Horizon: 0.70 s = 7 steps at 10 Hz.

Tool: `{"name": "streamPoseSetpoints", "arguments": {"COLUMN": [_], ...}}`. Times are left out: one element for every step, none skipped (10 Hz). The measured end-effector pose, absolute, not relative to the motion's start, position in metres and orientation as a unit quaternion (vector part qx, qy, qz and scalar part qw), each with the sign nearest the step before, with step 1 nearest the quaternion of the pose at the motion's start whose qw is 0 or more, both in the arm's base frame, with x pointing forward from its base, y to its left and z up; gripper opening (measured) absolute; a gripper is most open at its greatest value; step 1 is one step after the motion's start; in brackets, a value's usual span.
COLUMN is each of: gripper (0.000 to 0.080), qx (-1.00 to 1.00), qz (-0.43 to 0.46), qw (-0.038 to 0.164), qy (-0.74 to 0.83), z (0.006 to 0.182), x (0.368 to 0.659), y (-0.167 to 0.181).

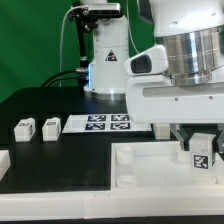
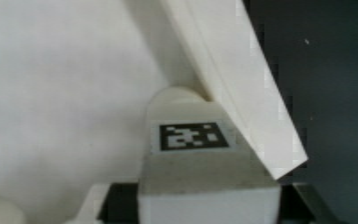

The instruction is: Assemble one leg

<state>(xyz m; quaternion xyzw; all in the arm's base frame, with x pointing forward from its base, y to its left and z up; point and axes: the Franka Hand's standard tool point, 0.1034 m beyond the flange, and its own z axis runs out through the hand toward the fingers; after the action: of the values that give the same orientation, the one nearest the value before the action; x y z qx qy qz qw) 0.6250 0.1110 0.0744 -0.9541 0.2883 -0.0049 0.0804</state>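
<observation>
Black matting covers the table (image 1: 60,105) in the exterior view, with a second robot arm at the far side. We note the marker board (image 1: 108,123) lying flat at mid-table, and two loose legs (image 1: 36,127) standing apart toward the exterior view's left. A large white tray-like part (image 1: 140,170) occupies the near side. The gripper (image 1: 201,150) sits low at the exterior view's right, and between its fingers we see the leg (image 1: 201,156), tag facing the camera, just above or touching the tray part; contact cannot be confirmed.

From the wrist view, we observe the leg (image 2: 197,140) held upright between the fingers (image 2: 126,200), its tag plainly visible, with the white tray surface (image 2: 60,90) beyond and a raised white edge running alongside. The pincer is narrowed to the leg's width and grips it.

We judge the step in hand to be seating this leg into a corner socket. The next move calls for careful alignment over the socket, then a twist or press downward.
</observation>
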Motion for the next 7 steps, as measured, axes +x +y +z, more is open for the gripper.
{"name": "streamPoseSetpoints", "arguments": {"gripper": [0.0297,0.0297,0.0296,0.0296,0.0296,0.0296,0.0296], "qx": [-0.928,-0.899,-0.843,-0.788,-0.738,-0.726,-0.726], "qz": [0.005,0.016,0.031,0.045,0.059,0.062,0.063], "qw": [0.078,0.074,0.081,0.092,0.104,0.106,0.105], "qy": [0.365,0.431,0.53,0.608,0.664,0.677,0.677], "z": [0.0739,0.0744,0.0746,0.0746,0.0748,0.075,0.0746], "x": [0.6235,0.6224,0.6221,0.6231,0.6246,0.6248,0.6244], "y": [0.1124,0.1139,0.1169,0.1187,0.1172,0.1167,0.117]}}
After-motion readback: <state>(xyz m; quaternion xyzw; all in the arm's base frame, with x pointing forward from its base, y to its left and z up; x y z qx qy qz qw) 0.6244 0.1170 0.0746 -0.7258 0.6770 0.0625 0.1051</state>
